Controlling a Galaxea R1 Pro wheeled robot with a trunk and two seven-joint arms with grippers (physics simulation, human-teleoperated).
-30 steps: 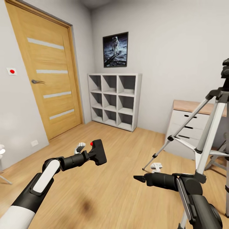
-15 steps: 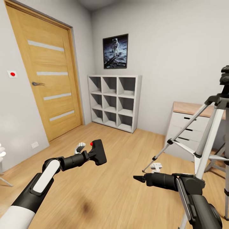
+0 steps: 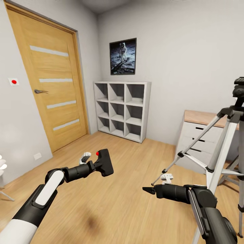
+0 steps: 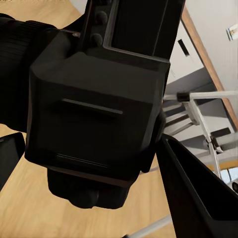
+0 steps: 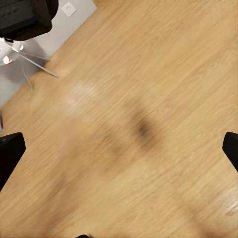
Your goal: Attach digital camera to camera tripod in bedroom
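My left gripper (image 3: 101,165) is shut on the digital camera (image 3: 105,162), a small black box with a round red button on top, held over the wood floor at centre left. Close up in the left wrist view, the digital camera (image 4: 94,114) sits between the dark fingers (image 4: 193,193). The camera tripod (image 3: 222,145) stands at the right edge, with silver legs and a black head (image 3: 239,88). My right gripper (image 3: 149,190) hangs open and empty beside the nearest tripod leg; its fingertips (image 5: 10,153) are spread wide over bare floor.
A wood-topped white desk (image 3: 200,118) stands behind the tripod. White cube shelves (image 3: 122,108) line the far wall under an astronaut poster (image 3: 123,56). A wooden door (image 3: 51,81) is on the left. Open plank floor (image 3: 128,203) lies between my arms.
The whole head picture has shifted slightly downward, so the view has moved. Both arms keep the same pose, and the camera stays in my left gripper.
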